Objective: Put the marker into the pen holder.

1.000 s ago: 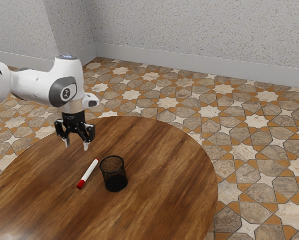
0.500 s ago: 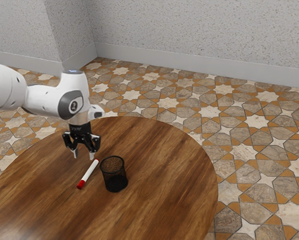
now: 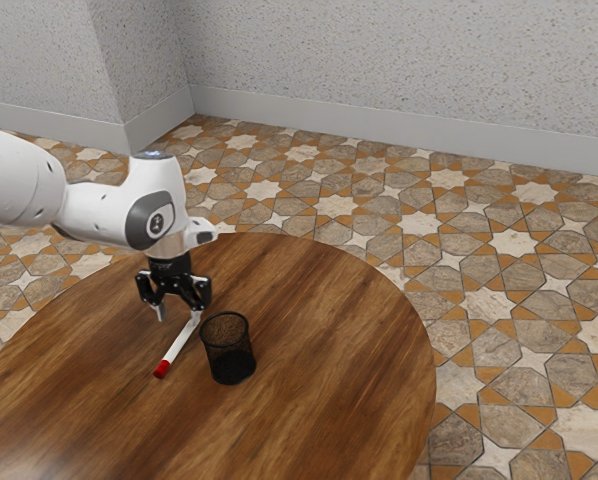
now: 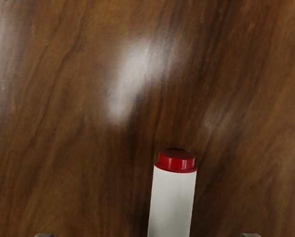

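My gripper [image 3: 178, 318] is open in the exterior view, its fingers pointing down just above the far end of the marker. The white marker [image 3: 178, 346] with red ends lies flat on the wooden table, close beside the pen holder. In the wrist view, the marker's [image 4: 172, 201] white barrel and one red end are seen from close above, with the gripper's tips [image 4: 147, 235] far apart on either side of it. The black mesh pen holder [image 3: 229, 349] stands upright on the table and looks empty.
The round wooden table [image 3: 329, 330] holds the marker and pen holder. Its curved edge runs behind them and round to the exterior view's right, with tiled floor [image 3: 509, 300] beyond.
My gripper has come down and moved toward the exterior view's right, now over the marker's far end, staying open. The marker and pen holder have not moved.
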Motion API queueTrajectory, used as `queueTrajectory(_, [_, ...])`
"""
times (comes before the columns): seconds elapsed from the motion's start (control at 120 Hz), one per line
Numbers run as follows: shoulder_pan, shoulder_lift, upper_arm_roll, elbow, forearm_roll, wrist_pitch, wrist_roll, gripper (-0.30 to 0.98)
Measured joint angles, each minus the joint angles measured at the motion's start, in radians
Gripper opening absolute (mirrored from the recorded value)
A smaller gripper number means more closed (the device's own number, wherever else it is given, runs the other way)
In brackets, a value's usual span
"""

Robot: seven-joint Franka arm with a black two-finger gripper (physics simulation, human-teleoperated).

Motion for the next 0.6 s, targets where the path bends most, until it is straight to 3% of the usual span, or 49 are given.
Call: queueTrajectory(0.6, [0.001, 0.048, -0.001, 0.034, -0.034, 0.012, 0.015, 0.51])
